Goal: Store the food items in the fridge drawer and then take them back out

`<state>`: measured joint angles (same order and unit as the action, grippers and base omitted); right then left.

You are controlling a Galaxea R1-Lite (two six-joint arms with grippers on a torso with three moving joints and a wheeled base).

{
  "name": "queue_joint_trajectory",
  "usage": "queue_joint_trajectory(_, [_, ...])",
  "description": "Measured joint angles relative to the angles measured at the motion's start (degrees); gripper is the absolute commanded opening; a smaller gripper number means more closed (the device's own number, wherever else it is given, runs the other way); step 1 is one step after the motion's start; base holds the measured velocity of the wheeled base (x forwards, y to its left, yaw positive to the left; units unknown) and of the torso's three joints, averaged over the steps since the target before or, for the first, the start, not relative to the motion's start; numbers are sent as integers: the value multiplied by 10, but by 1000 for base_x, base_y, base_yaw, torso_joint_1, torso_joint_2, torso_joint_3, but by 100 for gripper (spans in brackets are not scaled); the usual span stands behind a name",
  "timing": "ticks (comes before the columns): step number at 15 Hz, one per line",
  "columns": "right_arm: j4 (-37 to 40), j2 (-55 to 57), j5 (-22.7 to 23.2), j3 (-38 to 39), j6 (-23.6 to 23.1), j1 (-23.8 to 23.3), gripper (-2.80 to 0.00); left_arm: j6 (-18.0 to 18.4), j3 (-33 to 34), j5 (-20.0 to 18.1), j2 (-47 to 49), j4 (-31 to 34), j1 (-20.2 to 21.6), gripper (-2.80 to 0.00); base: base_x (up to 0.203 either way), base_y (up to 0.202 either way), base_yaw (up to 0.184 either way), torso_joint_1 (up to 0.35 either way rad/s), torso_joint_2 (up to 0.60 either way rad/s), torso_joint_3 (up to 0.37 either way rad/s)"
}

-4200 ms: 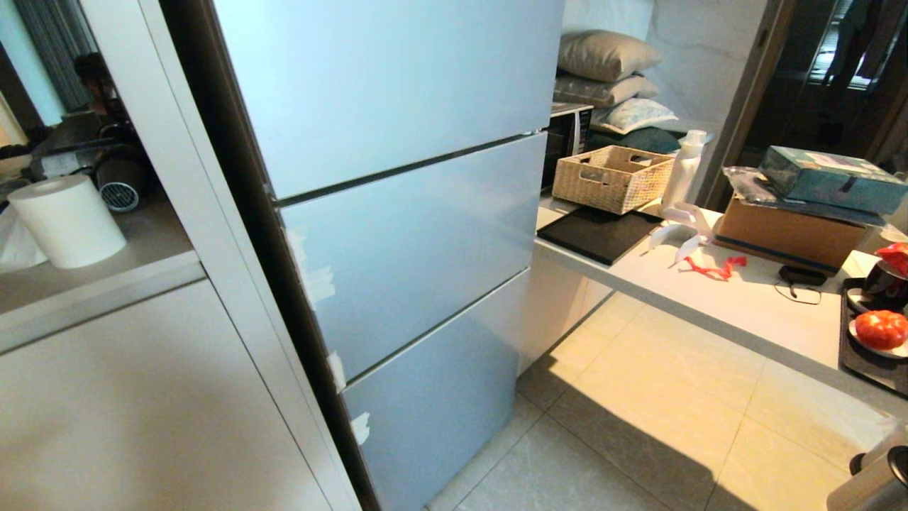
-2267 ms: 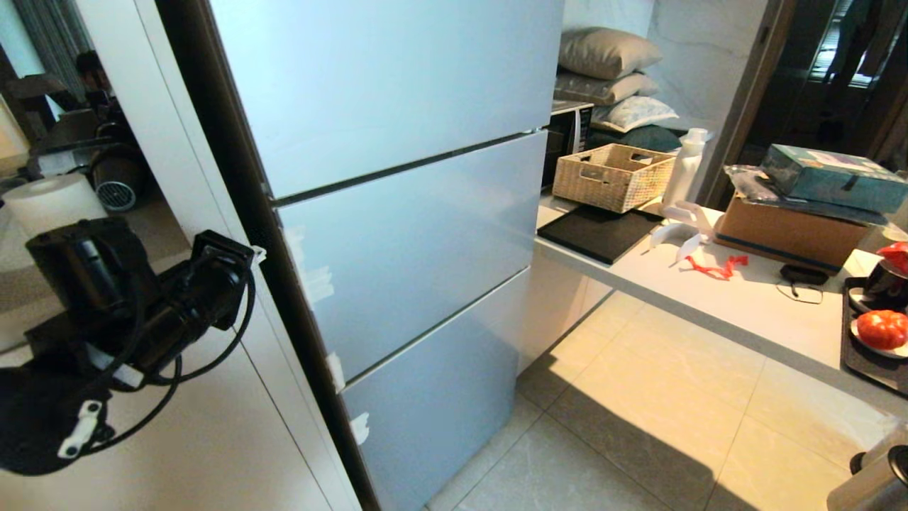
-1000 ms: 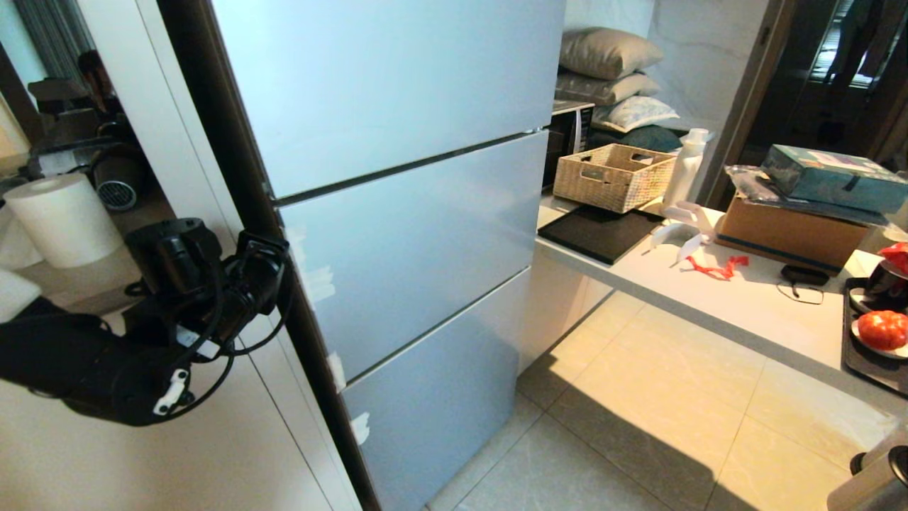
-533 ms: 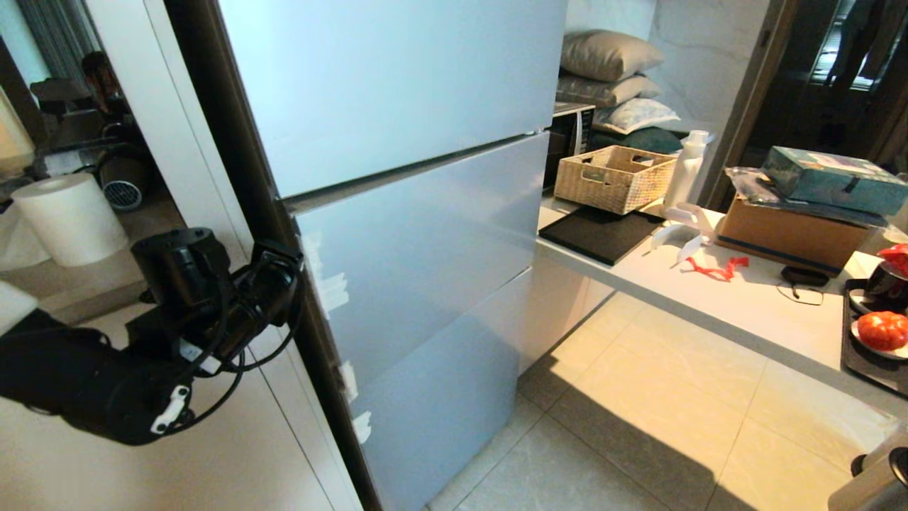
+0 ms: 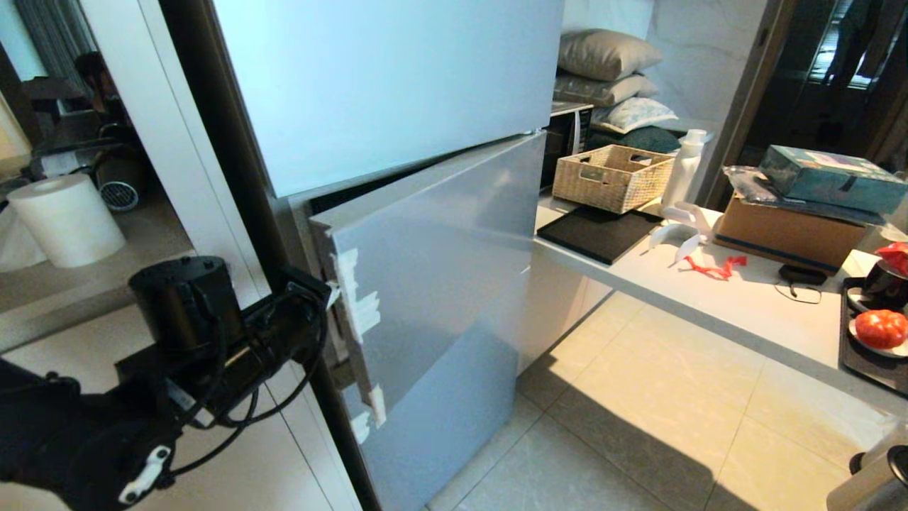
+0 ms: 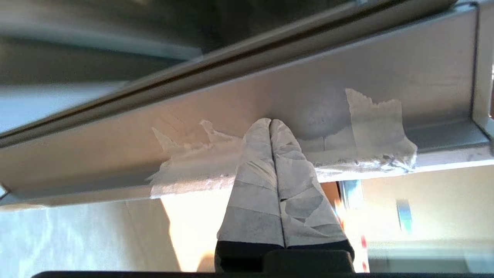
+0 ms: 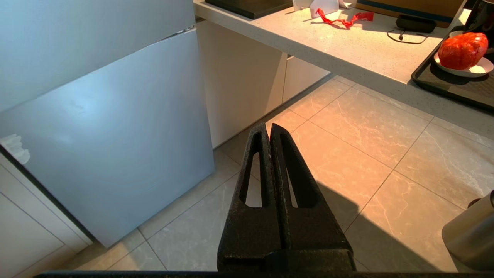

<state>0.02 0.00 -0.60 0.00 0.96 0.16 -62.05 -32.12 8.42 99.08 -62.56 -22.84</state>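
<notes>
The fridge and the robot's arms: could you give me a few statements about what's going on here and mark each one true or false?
1. The middle door of the fridge stands ajar. True.
2. The left gripper has its fingers spread wide apart. False: they are pressed together, their tips against the taped edge of the door.
3. A tomato sits on a small plate on the tray on the counter. True.
4. The right gripper is holding a tomato. False: it is shut and empty, pointing at the floor.
5. The wicker basket stands on the floor. False: it is on the counter, beside the fridge.
</notes>
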Motion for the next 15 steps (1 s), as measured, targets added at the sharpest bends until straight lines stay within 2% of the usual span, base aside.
queue_joint_trajectory(9, [0,0,0,0,-7,0,-280,2,112,5,-134,2,-109,-280,0,0,0,0,0,0])
queue_joint_trajectory(11, [1,0,0,0,-6,0,-280,6,124,12,-162,5,-120,-280,0,0,0,0,0,0])
queue_joint_trajectory(12, [1,0,0,0,-7,0,-280,16,125,20,-173,11,-121,-280,0,0,0,0,0,0])
queue_joint_trajectory(13, [1,0,0,0,-7,0,-280,41,124,30,-184,21,-122,-280,0,0,0,0,0,0])
queue_joint_trajectory(15, [1,0,0,0,-6,0,-280,127,99,46,-216,49,-121,-280,0,0,0,0,0,0])
